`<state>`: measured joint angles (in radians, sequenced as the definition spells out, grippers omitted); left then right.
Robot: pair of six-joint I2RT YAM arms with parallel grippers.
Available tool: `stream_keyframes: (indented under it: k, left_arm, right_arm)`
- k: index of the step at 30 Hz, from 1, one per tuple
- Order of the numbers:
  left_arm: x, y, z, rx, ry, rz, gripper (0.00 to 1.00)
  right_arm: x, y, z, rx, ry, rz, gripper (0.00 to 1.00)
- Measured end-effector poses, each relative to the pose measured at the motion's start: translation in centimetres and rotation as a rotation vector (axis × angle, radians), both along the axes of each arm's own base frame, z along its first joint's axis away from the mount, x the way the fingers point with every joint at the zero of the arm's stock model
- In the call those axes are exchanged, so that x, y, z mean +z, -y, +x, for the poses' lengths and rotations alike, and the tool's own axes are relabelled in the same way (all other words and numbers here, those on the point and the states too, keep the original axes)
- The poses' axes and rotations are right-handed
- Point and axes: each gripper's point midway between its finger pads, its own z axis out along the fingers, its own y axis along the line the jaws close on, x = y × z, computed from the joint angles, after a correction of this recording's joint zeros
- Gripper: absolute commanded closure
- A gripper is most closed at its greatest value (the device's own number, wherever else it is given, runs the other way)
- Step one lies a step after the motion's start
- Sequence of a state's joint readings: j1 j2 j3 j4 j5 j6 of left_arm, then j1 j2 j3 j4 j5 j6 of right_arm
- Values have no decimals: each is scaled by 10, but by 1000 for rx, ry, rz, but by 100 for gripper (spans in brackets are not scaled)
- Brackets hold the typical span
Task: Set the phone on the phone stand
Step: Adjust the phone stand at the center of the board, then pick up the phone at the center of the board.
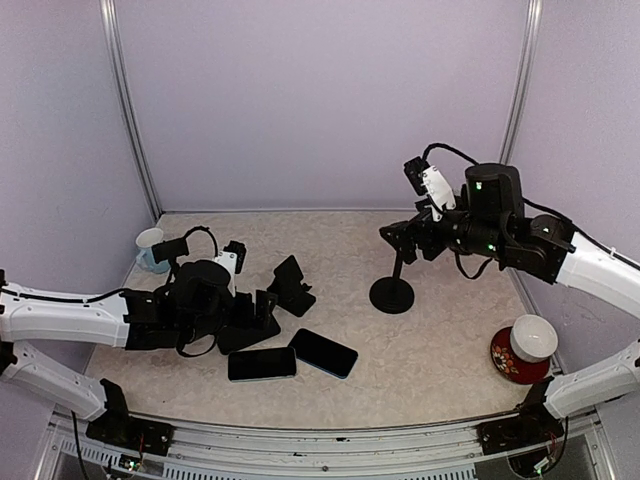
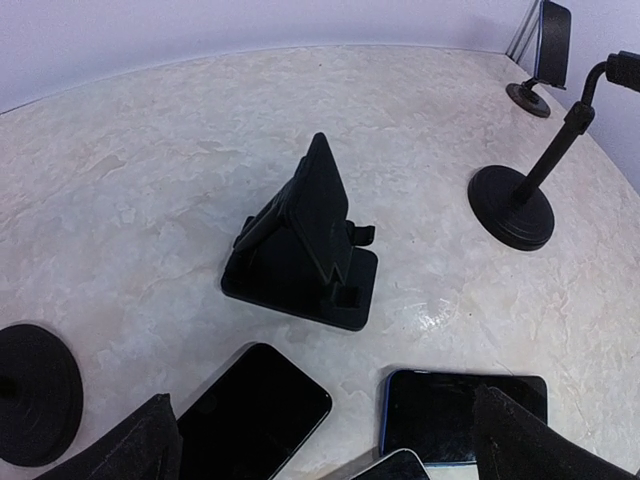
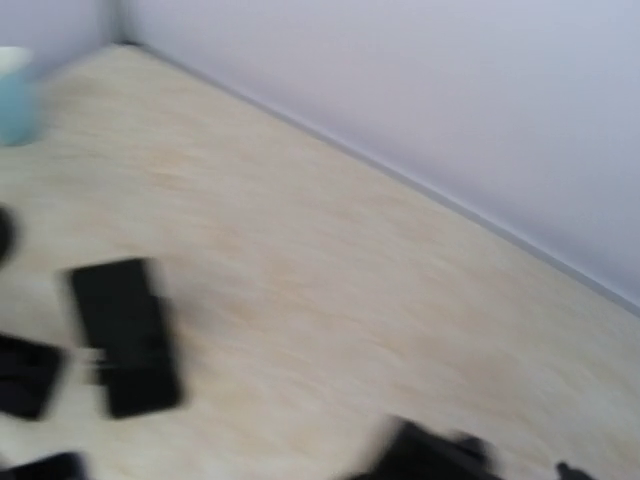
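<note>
A black wedge phone stand (image 1: 292, 287) sits on the table just beyond my left gripper (image 1: 258, 318); it is centred in the left wrist view (image 2: 305, 245). Three dark phones lie flat near it: one (image 2: 255, 420) and another with a blue edge (image 2: 455, 415) lie between my spread fingers (image 2: 135, 450), and a white-rimmed one (image 2: 400, 468) shows at the bottom edge. In the top view two phones (image 1: 262, 363) (image 1: 323, 352) lie in front of the left arm. The left gripper (image 2: 320, 405) is open, low over the table. My right gripper (image 1: 405, 238) hovers at the top of a round-based pole stand (image 1: 392, 293); its wrist view is blurred.
A blue-and-white cup (image 1: 150, 250) stands at the back left. A white bowl on a red plate (image 1: 525, 345) is at the right. A black holder (image 1: 235, 252) stands behind the left arm, and a black disc base (image 2: 35, 395) is at the left. Walls enclose the table.
</note>
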<state>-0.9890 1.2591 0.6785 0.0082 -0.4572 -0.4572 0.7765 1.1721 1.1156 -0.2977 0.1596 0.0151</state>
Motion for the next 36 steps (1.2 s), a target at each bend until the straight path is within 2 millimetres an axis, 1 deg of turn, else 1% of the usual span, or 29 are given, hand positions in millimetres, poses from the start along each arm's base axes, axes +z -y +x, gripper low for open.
stream_keyframes:
  k: [1, 2, 5, 7, 10, 14, 18, 22, 26, 29, 33, 36]
  left_arm:
    - [1, -3, -1, 8, 1, -6, 1]
    - [1, -6, -2, 14, 3, -13, 1]
    - [6, -13, -3, 33, 16, -33, 1]
    - [11, -18, -4, 49, 29, -47, 1]
    - [15, -28, -3, 77, 42, -61, 1]
    - [17, -38, -3, 108, 53, -77, 1]
    - [19, -45, -6, 125, 55, -105, 1]
    - [23, -48, -8, 127, 63, -124, 1]
    - [24, -49, -9, 128, 65, -129, 1]
    - [25, -51, -9, 131, 68, -133, 1]
    - [26, -55, -9, 137, 71, -138, 1]
    - [24, -58, -10, 138, 70, -137, 1]
  right_arm:
    - [1, -8, -5, 37, 2, 7, 0]
    - [0, -21, -12, 92, 3, 7, 0]
    - [-15, -55, -30, 233, -9, -10, 0]
    - [-38, -77, -44, 331, -31, -40, 0]
    - [-83, -104, -61, 455, -94, -104, 0]
    - [-130, -132, -79, 594, -136, -169, 0]
    - [-166, -153, -89, 706, -142, -204, 0]
    - [-195, -171, -95, 812, -134, -209, 0]
    - [-225, -182, -105, 915, -161, -213, 0]
    - [-238, -191, -110, 974, -169, -203, 0]
    - [-250, -204, -109, 1004, -173, -201, 0]
    - [-258, -211, -112, 1019, -169, -206, 0]
